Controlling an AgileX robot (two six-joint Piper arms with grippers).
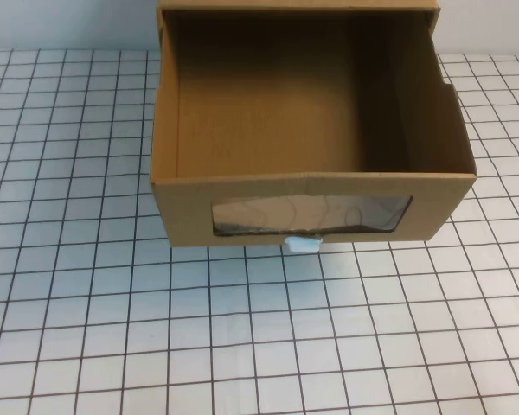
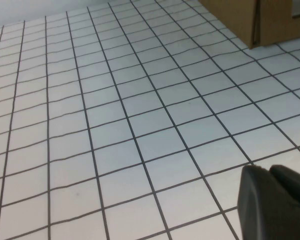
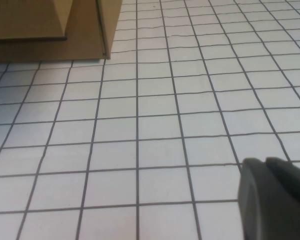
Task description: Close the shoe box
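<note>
The brown cardboard shoe box (image 1: 311,203) stands at the table's far middle. Its drawer is pulled out toward me and shows an empty inside. The drawer front has a clear window (image 1: 311,214) and a small white pull tab (image 1: 303,244) below it. Neither gripper shows in the high view. In the left wrist view my left gripper (image 2: 267,172) is shut and empty above the table, with a corner of the box (image 2: 260,22) far off. In the right wrist view my right gripper (image 3: 265,165) is shut and empty, with the box's corner (image 3: 85,30) far off.
The table (image 1: 242,346) is white with a dark grid of lines. A pale wall runs behind the box at the far edge.
</note>
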